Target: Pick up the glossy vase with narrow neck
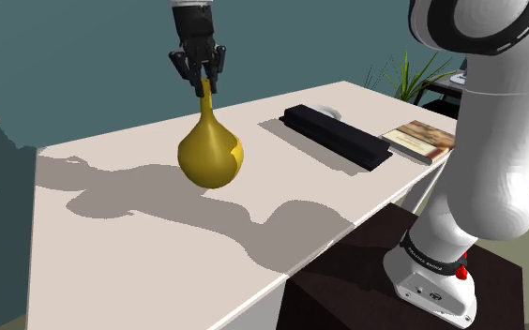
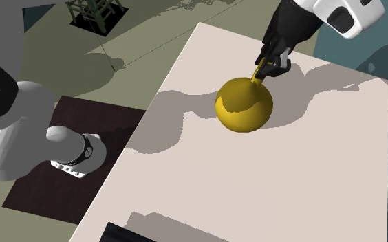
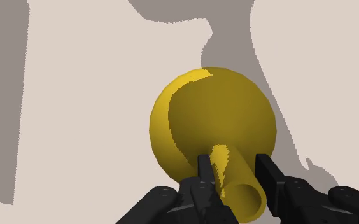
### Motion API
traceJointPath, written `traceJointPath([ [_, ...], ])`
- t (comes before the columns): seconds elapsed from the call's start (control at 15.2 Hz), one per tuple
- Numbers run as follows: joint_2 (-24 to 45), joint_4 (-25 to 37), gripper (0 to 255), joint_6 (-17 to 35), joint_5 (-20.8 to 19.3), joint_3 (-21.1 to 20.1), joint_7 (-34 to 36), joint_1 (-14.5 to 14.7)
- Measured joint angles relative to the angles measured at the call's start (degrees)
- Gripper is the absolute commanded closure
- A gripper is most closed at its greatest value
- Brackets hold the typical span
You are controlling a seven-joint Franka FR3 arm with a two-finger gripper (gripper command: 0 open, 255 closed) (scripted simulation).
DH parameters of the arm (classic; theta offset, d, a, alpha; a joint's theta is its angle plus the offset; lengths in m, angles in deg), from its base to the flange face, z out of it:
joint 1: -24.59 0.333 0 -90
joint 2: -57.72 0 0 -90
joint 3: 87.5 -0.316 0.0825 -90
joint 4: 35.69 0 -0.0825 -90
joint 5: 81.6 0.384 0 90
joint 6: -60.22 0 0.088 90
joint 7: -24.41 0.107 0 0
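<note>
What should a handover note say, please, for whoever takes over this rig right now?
Hand: the gripper is shut on the narrow neck of the yellow vase, with one finger against each side.
Position: the vase stands roughly upright near the middle of the white table, and its base seems to rest on the surface.
Done: reach and grasp.
Left: lift the vase clear of the table. Go slowly, since the slim, glossy neck may slip.

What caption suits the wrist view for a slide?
Black hand clasps a yellow vase by its narrow neck, above a pale table.
</note>
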Motion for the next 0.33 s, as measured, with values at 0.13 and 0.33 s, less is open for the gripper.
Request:
traceJointPath([
  [0.13, 0.83, 2.77, 255, -1.93, -0.18, -0.08, 0.27, 0.31],
  [0.33, 1.55, 6.03, 255, -4.49, -0.35, -0.06, 0.20, 0.41],
])
